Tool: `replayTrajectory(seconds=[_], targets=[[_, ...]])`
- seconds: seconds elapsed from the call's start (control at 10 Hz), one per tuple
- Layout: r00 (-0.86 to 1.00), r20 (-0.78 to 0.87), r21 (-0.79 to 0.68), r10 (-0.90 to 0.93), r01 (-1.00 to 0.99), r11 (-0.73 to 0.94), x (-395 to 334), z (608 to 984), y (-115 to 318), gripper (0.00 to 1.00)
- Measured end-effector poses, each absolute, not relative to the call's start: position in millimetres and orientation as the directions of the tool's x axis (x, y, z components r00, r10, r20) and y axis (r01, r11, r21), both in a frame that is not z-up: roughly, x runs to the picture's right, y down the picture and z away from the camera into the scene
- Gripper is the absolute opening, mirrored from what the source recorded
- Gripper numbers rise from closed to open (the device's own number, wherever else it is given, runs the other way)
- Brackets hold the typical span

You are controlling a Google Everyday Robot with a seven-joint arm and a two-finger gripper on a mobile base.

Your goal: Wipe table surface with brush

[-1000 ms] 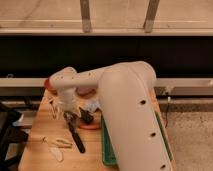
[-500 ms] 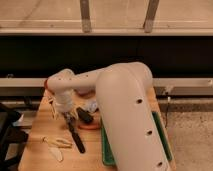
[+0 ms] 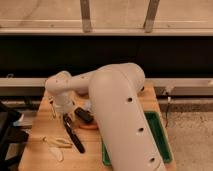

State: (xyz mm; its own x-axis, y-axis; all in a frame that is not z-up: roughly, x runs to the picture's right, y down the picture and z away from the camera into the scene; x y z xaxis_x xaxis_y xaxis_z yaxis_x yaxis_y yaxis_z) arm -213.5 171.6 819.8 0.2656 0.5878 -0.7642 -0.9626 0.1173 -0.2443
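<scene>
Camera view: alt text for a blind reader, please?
A white robot arm bends over the table surface, its gripper at the top end of a long black brush. A green tray lies partly behind the arm.

1 high view, behind arm (image 3: 120,110), gripper (image 3: 65,114) lower-left

My gripper (image 3: 64,112), smooth white plastic by its look, hangs over the slim matt black brush (image 3: 75,137); light tan wooden table surface (image 3: 40,127) matt, grained.

A green tray (image 3: 161,131) sits lower right. A short black block (image 3: 83,115) and an orange-red stick (image 3: 89,127) lie just right of the gripper (image 3: 65,116), left of centre. Pale yellowish pieces (image 3: 56,144) lie lower left.
</scene>
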Motion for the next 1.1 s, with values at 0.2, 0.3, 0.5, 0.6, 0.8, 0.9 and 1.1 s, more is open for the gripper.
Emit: replayTrajectory(seconds=[0.2, 0.3, 0.5, 0.6, 0.8, 0.9, 1.1], targets=[[0.255, -0.766, -0.223, 0.590, -0.966, 0.127, -207, 820, 172, 0.06], [0.248, -0.767, -0.214, 0.592, -0.968, 0.128, -204, 819, 171, 0.01], [0.228, -0.764, -0.193, 0.603, -0.973, 0.123, -195, 817, 166, 0.00], [0.218, -0.764, -0.183, 0.607, -0.976, 0.120, -191, 817, 165, 0.00], [0.198, -0.772, -0.171, 0.604, -0.980, 0.102, -182, 823, 168, 0.00], [0.186, -0.775, -0.167, 0.604, -0.982, 0.089, -177, 827, 170, 0.00], [0.166, -0.781, -0.160, 0.602, -0.985, 0.063, -164, 837, 174, 0.00]])
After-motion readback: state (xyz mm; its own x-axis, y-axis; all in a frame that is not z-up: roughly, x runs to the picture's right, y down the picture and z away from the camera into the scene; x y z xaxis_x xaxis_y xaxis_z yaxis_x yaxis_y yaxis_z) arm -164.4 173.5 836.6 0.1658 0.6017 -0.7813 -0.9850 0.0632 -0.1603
